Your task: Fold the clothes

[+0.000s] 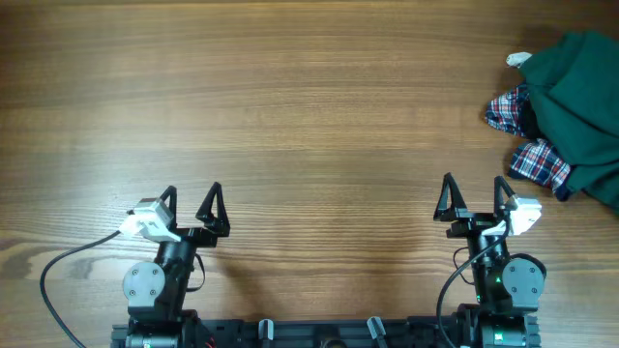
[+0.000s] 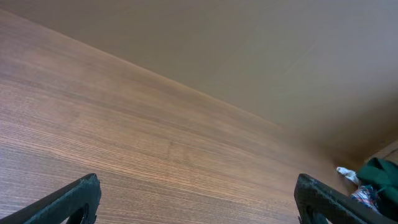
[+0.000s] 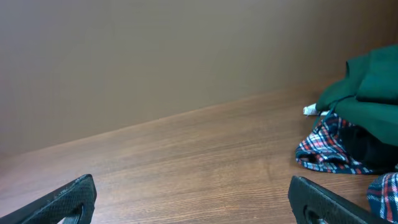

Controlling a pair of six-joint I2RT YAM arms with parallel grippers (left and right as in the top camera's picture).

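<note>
Two arms sit low along the six o'clock edge of the wooden table (image 1: 290, 97), and neither one is touching anything.

First up, at about seven o'clock on the tabletop, is the left gripper (image 1: 191, 190). It points toward twelve, and its black fingers (image 2: 71, 200) are splayed wide with only bare wood grain between them, so its grasp is empty. A white camera block (image 1: 147, 220) rides on its nine o'clock side, and a dark cable (image 1: 58, 271) loops away behind it.

Across at five o'clock, the right gripper (image 1: 474, 182) is in the same pose. It also aims at twelve with its fingers (image 3: 65, 198) fully released, and nothing sits in the gap.

Now to the far side, between two and three o'clock. The dark green garment (image 1: 580, 87) lies in a crumpled heap against the table's edge and runs out of the overhead picture. It lies partly on top of a red, white and blue plaid shirt (image 1: 537, 159), which pokes out from under it toward nine and seven o'clock. From the right wrist camera, a darker cloth shows in the shadow beneath the green folds, but I cannot tell what it is. A small white scrap (image 1: 518, 59) sticks out at the heap's eleven o'clock corner.

The heap is well apart from the left gripper. It lies at about two o'clock from the right one, and only a narrow strip of open wood shows between them.
</note>
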